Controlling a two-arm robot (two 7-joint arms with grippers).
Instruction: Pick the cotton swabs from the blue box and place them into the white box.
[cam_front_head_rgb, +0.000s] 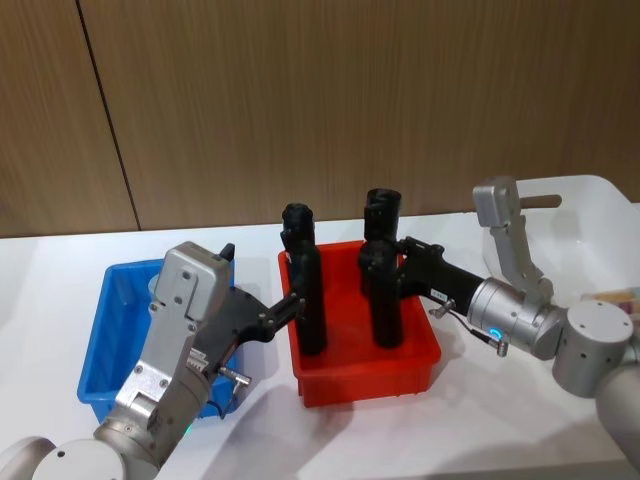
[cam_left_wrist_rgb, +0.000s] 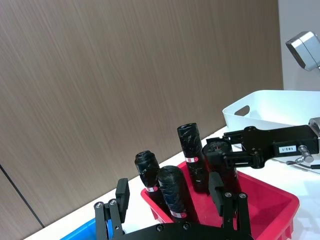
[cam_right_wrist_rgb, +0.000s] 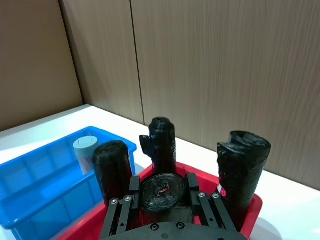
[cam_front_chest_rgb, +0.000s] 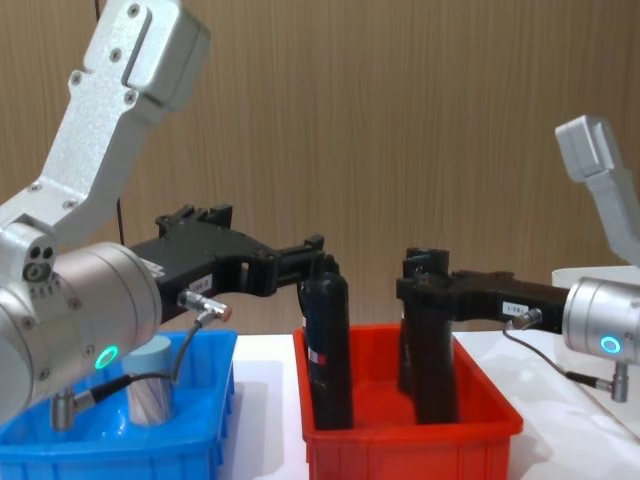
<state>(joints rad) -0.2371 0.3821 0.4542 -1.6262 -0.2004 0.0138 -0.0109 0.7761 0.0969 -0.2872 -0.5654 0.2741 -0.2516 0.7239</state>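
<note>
One swab jar (cam_front_chest_rgb: 150, 392) with a grey-blue lid stands upright in the blue box (cam_front_head_rgb: 112, 330); the right wrist view shows it (cam_right_wrist_rgb: 85, 152) against the box's far wall. The blue box sits on the white table (cam_front_head_rgb: 50, 290), on the robot's left, just beside the red bin (cam_front_head_rgb: 400, 375). The white box (cam_front_head_rgb: 590, 215) stands at the right, beyond the red bin.

Four black cylinders stand upright in the red bin. The left gripper (cam_front_chest_rgb: 318, 262) is short of the red bin's left rim, its fingers spread apart with nothing between them, the near left cylinder (cam_front_chest_rgb: 328, 345) beyond them. The right gripper (cam_right_wrist_rgb: 162, 186) is closing around the top of the near right cylinder (cam_front_chest_rgb: 432, 360), fingers on both sides of its cap. The two far cylinders (cam_left_wrist_rgb: 190, 155) stand free behind them.
</note>
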